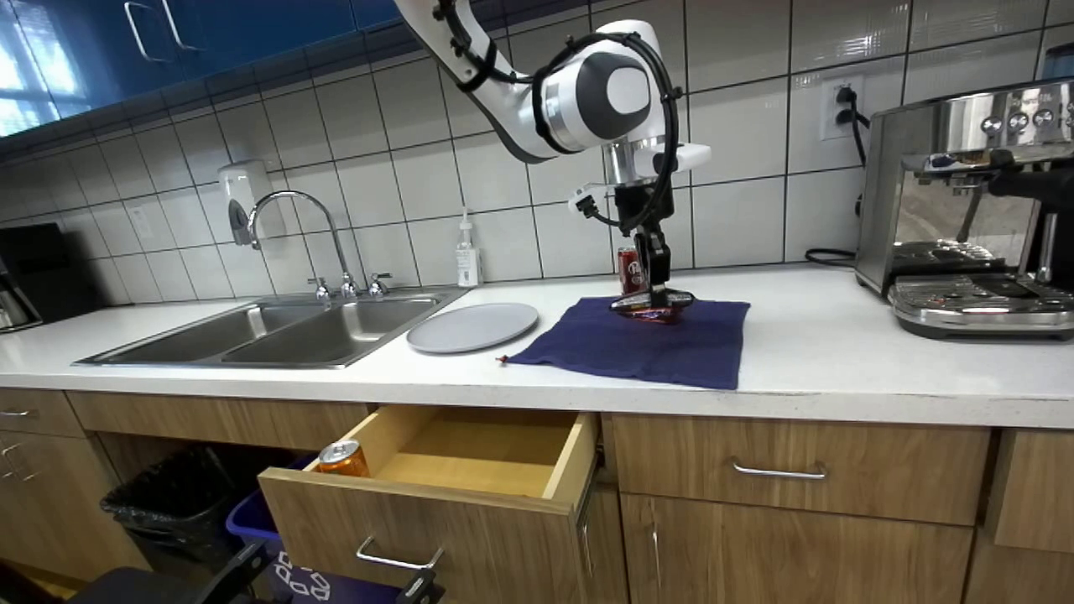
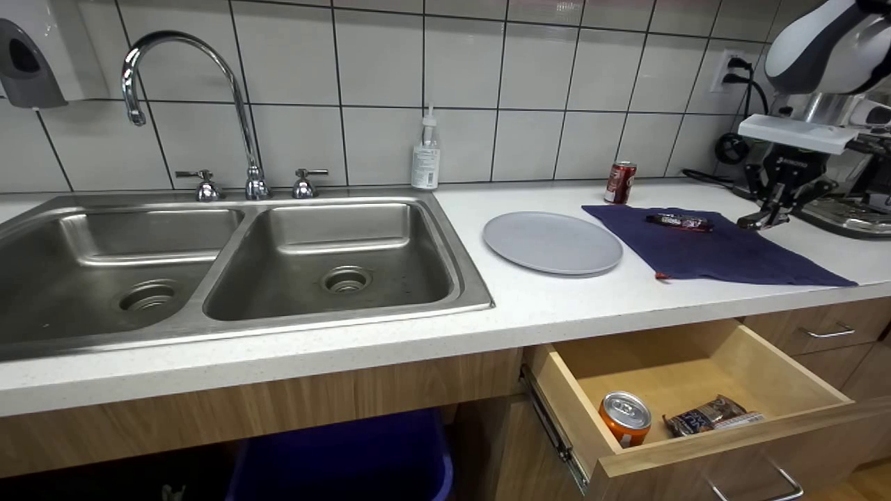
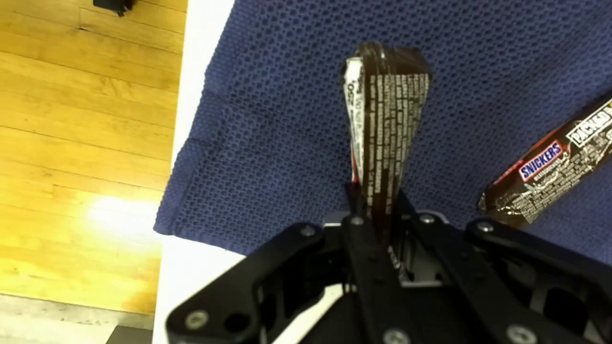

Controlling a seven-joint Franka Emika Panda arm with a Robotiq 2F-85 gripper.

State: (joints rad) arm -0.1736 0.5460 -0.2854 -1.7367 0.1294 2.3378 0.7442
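The gripper (image 3: pixel 380 203) is clenched on a brown-wrapped candy bar (image 3: pixel 389 129), held over the navy waffle-weave cloth (image 3: pixel 277 157), its free end jutting out! A Snickers bar (image 3: pixel 550 167) lies on that cloth; the red soda can (image 2: pixel 619 182) stands just behind it, the pulled-out drawer (image 1: pixel 436 524) below and in front. Grasp done, carry in hand, by my reading: next calls for steady pressure and that free end kept clear of the cloth

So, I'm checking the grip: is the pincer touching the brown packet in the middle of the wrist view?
Touching. The wrist view shows the near end of the brown packet pinched between the fingers of the pincer.
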